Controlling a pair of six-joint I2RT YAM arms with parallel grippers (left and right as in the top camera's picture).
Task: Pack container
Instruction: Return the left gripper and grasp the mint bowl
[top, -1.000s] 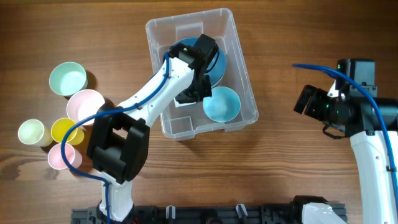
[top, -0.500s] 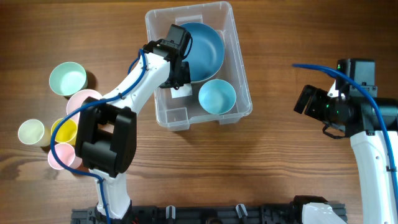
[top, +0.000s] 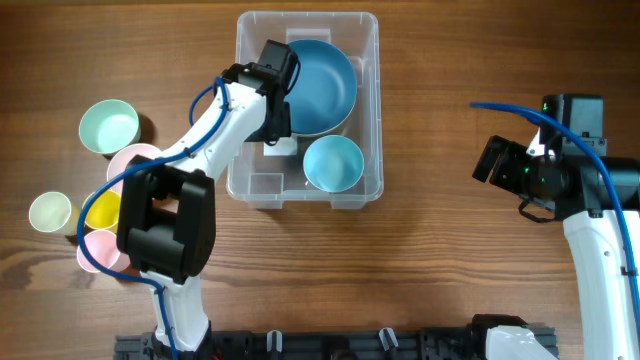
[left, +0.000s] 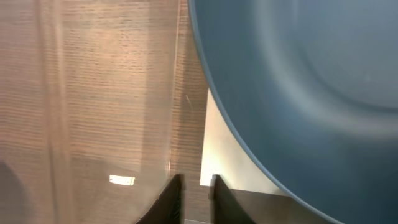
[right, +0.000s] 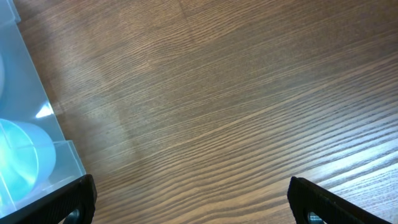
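Container sits at the middle of the counter's far edge, with a big blue bowl and a smaller pale blue bowl inside. Left pincer is down beside the big bowl, clenched nearly together on nothing visible. Right pincer is spread wide, hovering near the right edge.

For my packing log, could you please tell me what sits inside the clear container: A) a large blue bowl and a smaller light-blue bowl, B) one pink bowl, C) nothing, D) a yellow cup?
A: the overhead view shows the large blue bowl and the smaller light-blue bowl inside the container.
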